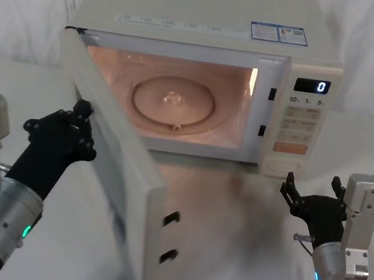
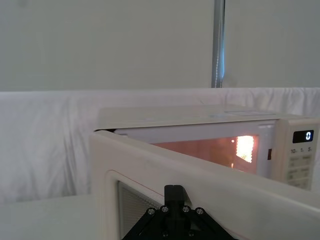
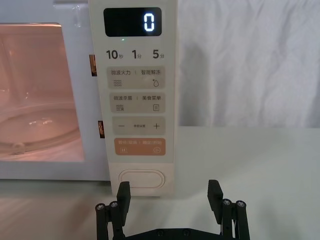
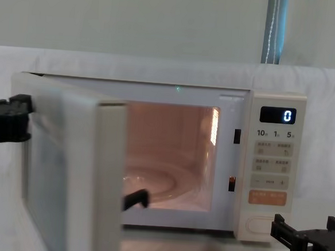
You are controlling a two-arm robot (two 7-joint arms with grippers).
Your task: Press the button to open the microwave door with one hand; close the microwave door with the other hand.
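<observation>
Leftward first: black toothed left gripper [image 1: 77, 118] on its silver-grey arm, laid against the outer face of the large cream microwave door with the dark glass window [image 1: 124, 176], near the door's upper edge and toward the hinge side. Spread or closed, impossible to tell. Placed there, by the look of it, to push the panel round toward the oven. Touching or just short of touching in the head view; hard to say which.

Door itself swung far out to the left, latch hooks pointing right, lit cavity and round glass turntable [image 1: 173, 100] exposed. So, opening half judged done, closing half not yet.

Rightward: black toothed right gripper [image 3: 170, 192] spread wide, holding nothing, low over the white table [image 1: 231, 224]. Parked just in front of the wide pill-shaped cream button [image 3: 142, 179] at the foot of the narrow control panel [image 3: 134, 90], apart from it, not pressing. Sensible spot: clear of the door's path.
</observation>
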